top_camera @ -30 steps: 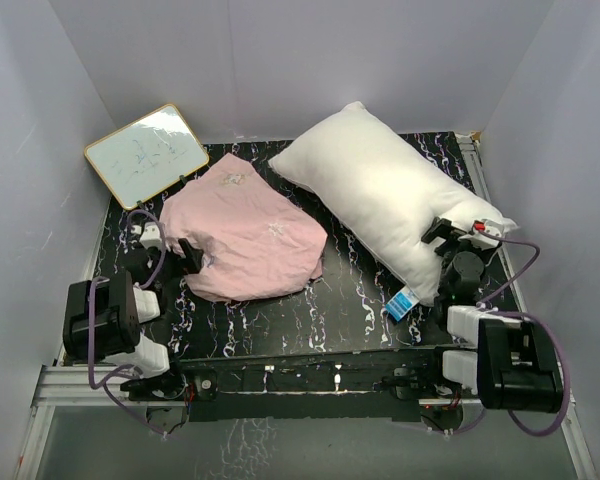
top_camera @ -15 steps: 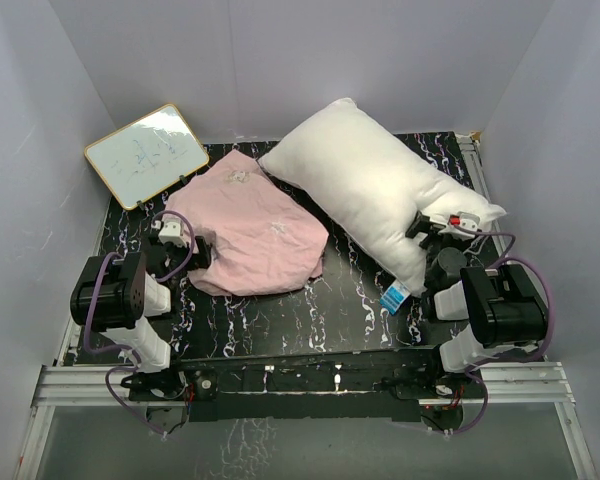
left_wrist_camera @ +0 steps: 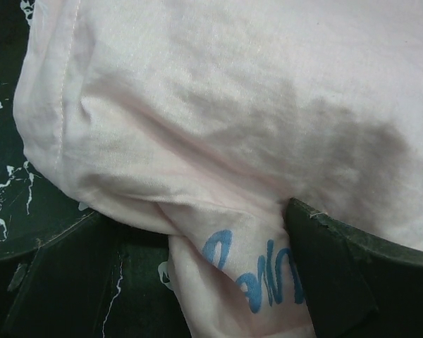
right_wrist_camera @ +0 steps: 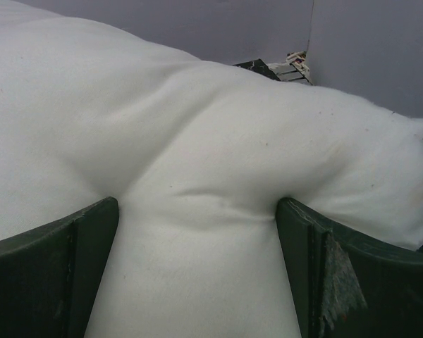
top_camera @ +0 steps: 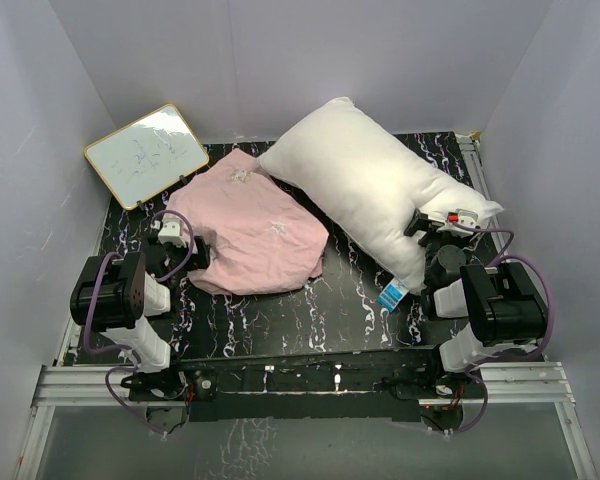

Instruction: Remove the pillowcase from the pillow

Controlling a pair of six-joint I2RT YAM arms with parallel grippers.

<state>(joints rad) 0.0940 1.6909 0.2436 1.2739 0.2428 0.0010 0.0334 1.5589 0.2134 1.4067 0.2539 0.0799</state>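
On the table [top_camera: 280, 320], pillow [right_wrist_camera: 197, 127] seemingly wedged between right tool [right_wrist_camera: 196, 208]

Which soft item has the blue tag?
The plump white pillow; the blue tag sticks out at its near corner. The pink pillowcase to its left lies flat and limp.

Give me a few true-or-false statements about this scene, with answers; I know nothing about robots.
1. The plump white rectangular pillow sits inside the soft pale pink fabric pillowcase. False: it lies bare, outside it.
2. A wood-framed whiteboard leans at the back left. True.
3. The right gripper has the pillow between its open fingers. True.
4. The left gripper hovers over the whiteboard. False: it is at the pillowcase's left edge.
5. The pillow's small blue tag faces the back wall. False: it is at the pillow's near end, toward the arms.
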